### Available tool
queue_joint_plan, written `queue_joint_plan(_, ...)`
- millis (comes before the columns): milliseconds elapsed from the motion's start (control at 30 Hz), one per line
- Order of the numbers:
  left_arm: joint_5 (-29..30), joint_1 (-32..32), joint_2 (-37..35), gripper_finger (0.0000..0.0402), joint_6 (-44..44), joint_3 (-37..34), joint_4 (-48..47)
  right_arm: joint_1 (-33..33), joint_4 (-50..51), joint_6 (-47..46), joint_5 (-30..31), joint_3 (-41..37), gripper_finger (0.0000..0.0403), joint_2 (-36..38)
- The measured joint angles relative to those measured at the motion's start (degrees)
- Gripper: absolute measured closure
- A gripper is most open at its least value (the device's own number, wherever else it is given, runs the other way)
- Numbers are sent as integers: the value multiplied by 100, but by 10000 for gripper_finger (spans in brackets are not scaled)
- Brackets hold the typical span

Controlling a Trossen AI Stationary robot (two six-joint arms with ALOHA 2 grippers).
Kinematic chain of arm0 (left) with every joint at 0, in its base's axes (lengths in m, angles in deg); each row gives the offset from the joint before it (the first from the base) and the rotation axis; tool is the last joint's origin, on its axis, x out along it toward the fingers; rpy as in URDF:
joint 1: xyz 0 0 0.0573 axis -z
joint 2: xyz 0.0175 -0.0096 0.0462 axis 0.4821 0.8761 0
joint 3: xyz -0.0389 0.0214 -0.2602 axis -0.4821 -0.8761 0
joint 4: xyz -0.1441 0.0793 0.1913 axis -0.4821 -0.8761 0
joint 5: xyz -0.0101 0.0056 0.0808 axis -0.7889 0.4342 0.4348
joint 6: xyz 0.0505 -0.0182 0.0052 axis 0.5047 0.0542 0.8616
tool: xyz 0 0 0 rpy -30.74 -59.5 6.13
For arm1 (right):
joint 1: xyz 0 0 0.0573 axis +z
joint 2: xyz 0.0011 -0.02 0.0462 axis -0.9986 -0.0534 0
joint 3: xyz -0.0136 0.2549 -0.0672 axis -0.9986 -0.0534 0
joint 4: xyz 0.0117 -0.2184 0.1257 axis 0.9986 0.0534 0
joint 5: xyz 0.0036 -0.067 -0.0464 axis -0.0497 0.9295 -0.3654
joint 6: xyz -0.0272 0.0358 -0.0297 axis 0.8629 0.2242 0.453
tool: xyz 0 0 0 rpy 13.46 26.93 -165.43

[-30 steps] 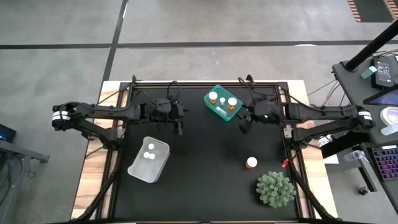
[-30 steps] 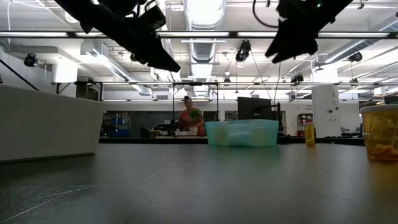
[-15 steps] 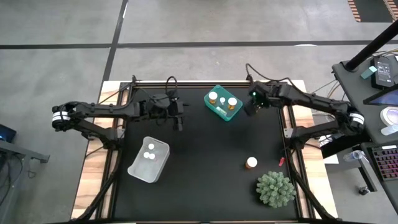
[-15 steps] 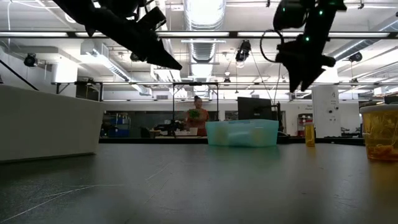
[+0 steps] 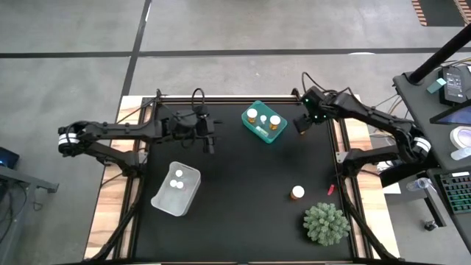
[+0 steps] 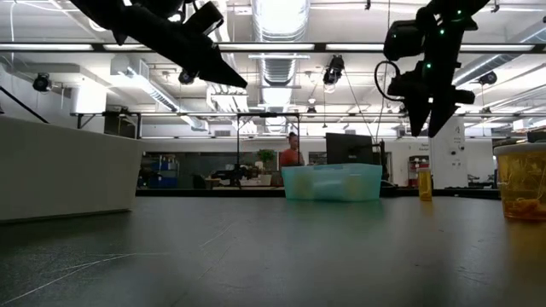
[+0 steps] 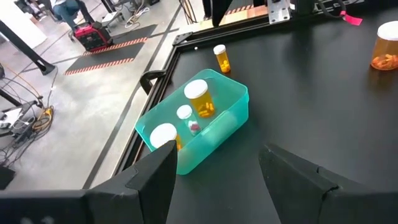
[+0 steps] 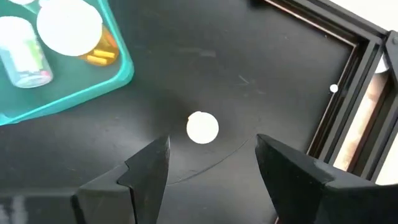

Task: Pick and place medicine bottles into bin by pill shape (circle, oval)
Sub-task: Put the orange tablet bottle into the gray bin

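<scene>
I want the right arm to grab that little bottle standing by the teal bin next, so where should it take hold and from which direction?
Come straight down from above. The small bottle stands upright on the table, its white round cap facing the right tool, which hovers open over it. Close the fingers across the cap's sides or the body just below. It stands apart from the teal bin, so both fingers probably have room.
</scene>
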Motion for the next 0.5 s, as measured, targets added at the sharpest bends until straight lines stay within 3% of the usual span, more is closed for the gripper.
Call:
queue_joint_plan(300,2,2,-74,191,82,-40,1,-38,-592,-108,0,-448,146,-382)
queue_joint_plan(500,2,2,-70,191,118,-65,3,-48,-907,-79,1,-518,149,-884)
